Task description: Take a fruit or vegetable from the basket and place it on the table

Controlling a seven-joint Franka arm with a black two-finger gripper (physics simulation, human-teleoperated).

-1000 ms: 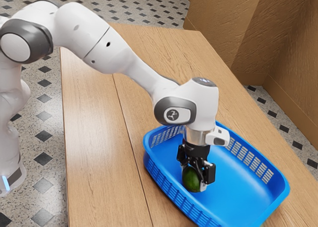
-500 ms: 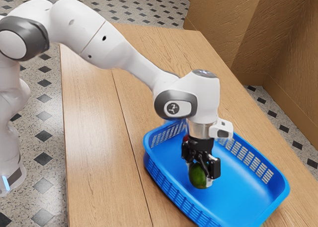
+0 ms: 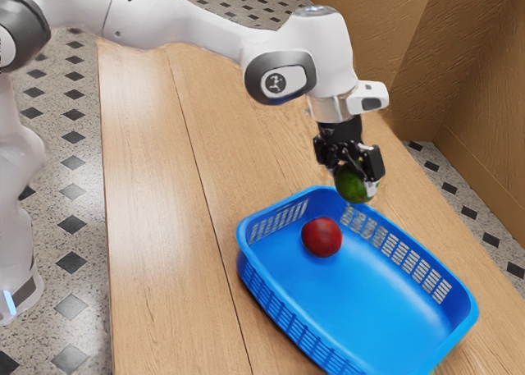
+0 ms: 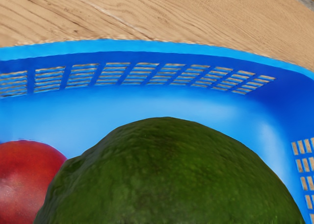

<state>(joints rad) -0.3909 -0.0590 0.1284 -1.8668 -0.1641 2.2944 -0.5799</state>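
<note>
While the hand (image 3: 357,178) is clamped on it, the green fruit (image 3: 352,188) hangs at its tip, above the blue basket (image 3: 369,301)

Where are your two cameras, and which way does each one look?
Exterior view: it sits at my arm's side and looks down across the wooden table and blue basket. It shows my white arm and my gripper holding a green fruit.

Wrist view: it rides on my hand and looks past the green fruit, down into the basket.

Both views share the green fruit, the red fruit, the basket and some of the table.
</note>
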